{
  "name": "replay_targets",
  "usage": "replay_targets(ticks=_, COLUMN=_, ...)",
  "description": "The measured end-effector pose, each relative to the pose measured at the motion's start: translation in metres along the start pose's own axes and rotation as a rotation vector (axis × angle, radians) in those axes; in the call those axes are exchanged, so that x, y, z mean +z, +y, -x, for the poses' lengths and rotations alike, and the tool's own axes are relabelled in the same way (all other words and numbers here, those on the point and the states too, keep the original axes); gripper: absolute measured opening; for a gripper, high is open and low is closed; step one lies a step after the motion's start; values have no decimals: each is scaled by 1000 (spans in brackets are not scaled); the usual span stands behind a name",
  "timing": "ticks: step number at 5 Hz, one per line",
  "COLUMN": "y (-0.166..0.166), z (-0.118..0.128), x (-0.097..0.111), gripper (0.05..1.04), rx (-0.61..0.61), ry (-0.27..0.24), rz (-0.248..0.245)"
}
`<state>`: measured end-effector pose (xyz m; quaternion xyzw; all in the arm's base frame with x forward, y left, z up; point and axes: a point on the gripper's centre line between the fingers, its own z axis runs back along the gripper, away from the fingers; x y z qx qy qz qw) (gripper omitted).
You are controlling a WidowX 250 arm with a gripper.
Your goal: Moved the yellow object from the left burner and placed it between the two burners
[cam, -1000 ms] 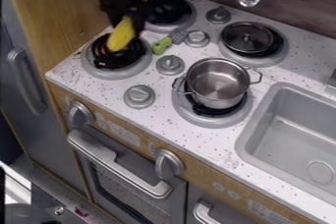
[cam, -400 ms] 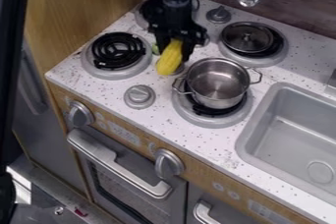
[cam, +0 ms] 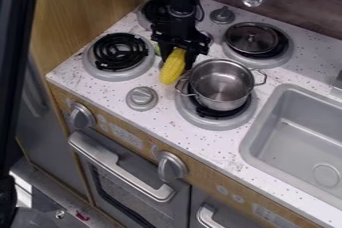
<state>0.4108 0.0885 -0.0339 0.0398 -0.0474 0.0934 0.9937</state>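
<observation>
Since the frame just before, my gripper (cam: pixel 176 61) and the yellow corn (cam: pixel 173 66) have shifted together, a little lower in the camera view, toward the front of the counter (cam: pixel 160 122). Further back, the corn was over the left burner (cam: pixel 120 52); now that coil is bare and the corn is in the gap between it and the burner under the metal pot (cam: pixel 220 84). The pot, the lidded pan (cam: pixel 252 39) and the front knob (cam: pixel 141 98) have kept their places.

I have the corn grasped by its upper part, a finger on either side, its lower end hanging free toward me and close beside the pot's near handle (cam: pixel 185 88). Whether that end touches the counter yet I can't tell.

I judge it a light, stiff toy, likely plastic: it should bear a firm squeeze without denting and isn't fragile. Its rounded sides could be slick, though, and with my hold toward one end, the free end may swing or pivot if it knocks the handle. Were I to take it afresh, I'd pinch across the narrow width at mid-length, where it should balance best. Being round, it may roll once let go, so I'd want it low and settled before I ease my fingers apart.
</observation>
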Motion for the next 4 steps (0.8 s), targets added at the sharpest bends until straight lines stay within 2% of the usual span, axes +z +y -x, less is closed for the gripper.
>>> replay_targets(ticks=1, y=-3, z=-2, x=0, gripper=969, rx=15, ry=-10, rz=18)
replay_targets(ticks=2, y=-5, z=-2, x=1, gripper=1001, rx=22, ry=-10, rz=33)
replay_targets(ticks=4, y=1, z=-15, x=59, gripper=999, rx=40, ry=-95, rz=15)
